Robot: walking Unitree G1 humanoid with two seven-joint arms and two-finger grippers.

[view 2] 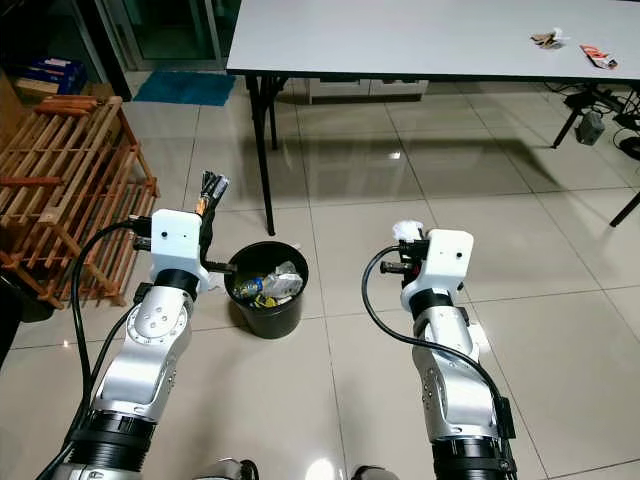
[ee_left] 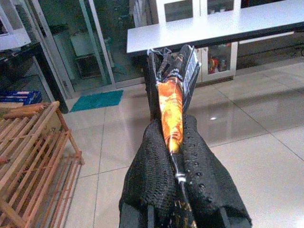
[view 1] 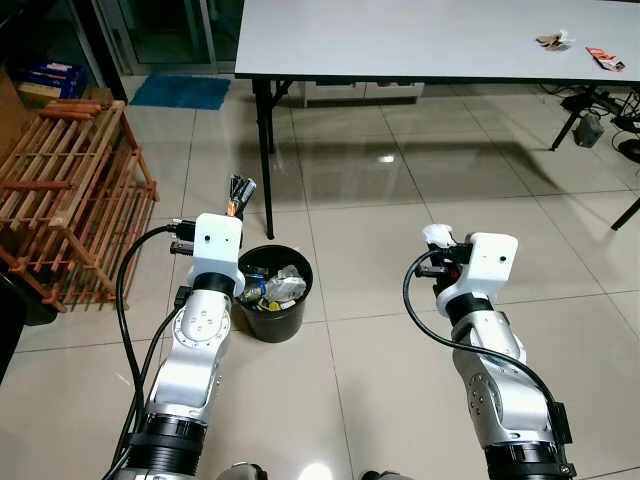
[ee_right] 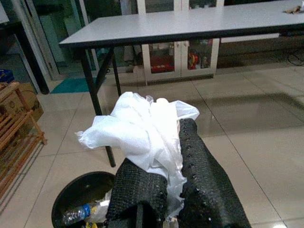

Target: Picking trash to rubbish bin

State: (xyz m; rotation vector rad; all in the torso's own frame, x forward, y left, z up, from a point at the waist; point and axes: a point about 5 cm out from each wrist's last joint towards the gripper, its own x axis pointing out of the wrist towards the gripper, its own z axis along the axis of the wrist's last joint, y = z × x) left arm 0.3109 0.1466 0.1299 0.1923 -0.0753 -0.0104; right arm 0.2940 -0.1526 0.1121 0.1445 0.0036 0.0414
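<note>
The left tool (ee_left: 173,190) pinches an orange wrapper (ee_left: 172,111) by its lower end, up beside the bin's (view 1: 272,318) left rim; it looks light, thin and slick, so a firm hold near the fold suits it. The right tool (ee_right: 173,190) holds a white bag (ee_right: 142,128), soft and crumpled, well right of the bin. More scraps (view 1: 552,41) lie on the far counter (view 1: 400,40).
</note>
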